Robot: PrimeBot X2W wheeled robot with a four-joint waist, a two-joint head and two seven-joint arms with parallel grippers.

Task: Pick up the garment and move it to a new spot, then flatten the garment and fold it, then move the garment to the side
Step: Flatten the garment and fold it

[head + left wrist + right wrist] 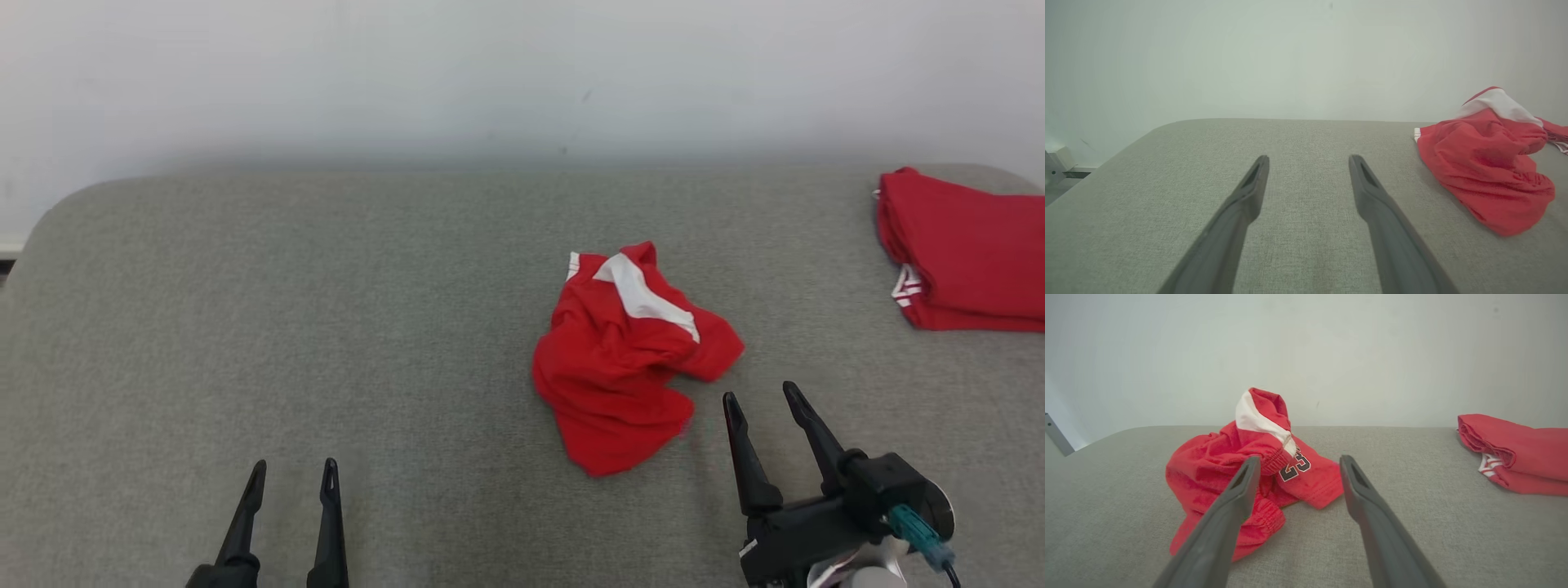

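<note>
A crumpled red garment [629, 359] with a white band lies in a heap on the grey table, right of centre. From the left wrist it shows as the garment [1486, 163] at the right; from the right wrist the garment [1249, 473] carries a dark number print. My right gripper [759, 396] stands open just right of the heap's near edge, apart from the cloth, and its open fingers point at the heap's right side in the right gripper [1296, 461] view. My left gripper [294, 469] is open at the lower left, far from the cloth, with bare table between the left gripper [1308, 159] fingers.
A folded stack of red clothes [963, 253] with white stripes lies at the table's far right edge, also as the stack [1515, 453]. The grey cloth-covered table [326, 286] has rounded far corners and ends at a pale wall.
</note>
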